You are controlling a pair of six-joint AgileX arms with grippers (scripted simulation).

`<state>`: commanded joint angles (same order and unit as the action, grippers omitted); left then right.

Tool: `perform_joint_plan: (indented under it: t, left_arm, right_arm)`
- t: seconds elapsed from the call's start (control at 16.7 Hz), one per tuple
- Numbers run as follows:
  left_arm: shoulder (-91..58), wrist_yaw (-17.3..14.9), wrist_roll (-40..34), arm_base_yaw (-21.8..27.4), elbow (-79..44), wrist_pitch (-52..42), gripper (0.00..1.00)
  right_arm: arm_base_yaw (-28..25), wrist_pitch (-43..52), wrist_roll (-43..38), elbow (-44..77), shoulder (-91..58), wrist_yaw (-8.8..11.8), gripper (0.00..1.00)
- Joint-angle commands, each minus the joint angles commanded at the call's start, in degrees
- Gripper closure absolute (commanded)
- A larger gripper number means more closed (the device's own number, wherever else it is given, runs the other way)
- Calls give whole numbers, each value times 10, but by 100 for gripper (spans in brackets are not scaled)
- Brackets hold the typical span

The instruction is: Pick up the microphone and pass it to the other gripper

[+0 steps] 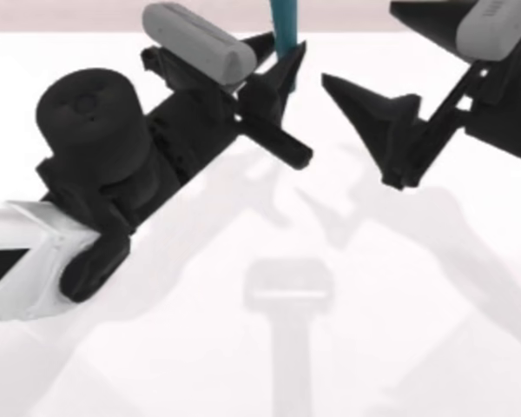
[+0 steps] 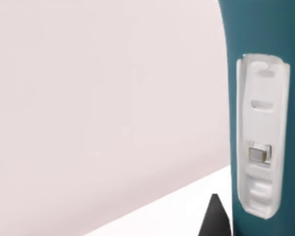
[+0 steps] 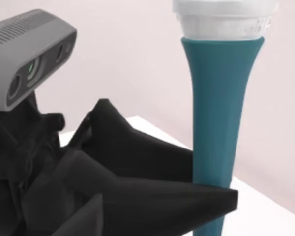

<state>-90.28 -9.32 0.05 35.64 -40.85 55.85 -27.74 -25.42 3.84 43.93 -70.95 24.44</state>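
Left gripper (image 1: 280, 59) clasps the microphone (image 1: 286, 24) — slim teal handle, white switch (image 2: 261, 135).

White table (image 1: 243, 365) crossed by soft grey shadows, pale pinkish wall (image 2: 88, 98) behind it

I can read no text, label, brand or number anywhere in my views. The white switch plate (image 2: 262, 135) on the microphone (image 2: 265, 29) carries only plain moulded slots, no letters.
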Motion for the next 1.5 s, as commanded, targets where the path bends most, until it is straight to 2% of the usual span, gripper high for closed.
perform_joint_plan:
  t: [0.36, 0.84, 1.14, 1.5]
  left_arm:
    - [0, 0, 0, 0, 0, 0, 100]
    - [0, 0, 0, 0, 0, 0, 100]
    - [0, 0, 0, 0, 0, 0, 100]
    - [0, 0, 0, 0, 0, 0, 100]
  right_arm:
    - [-7, -4, -1, 19, -21, -8, 0]
    - [-64, -39, -2, 168, -209, -68, 0]
    - [-68, -41, -3, 176, -216, -71, 0]
    - [-68, -41, -3, 176, -216, -71, 45]
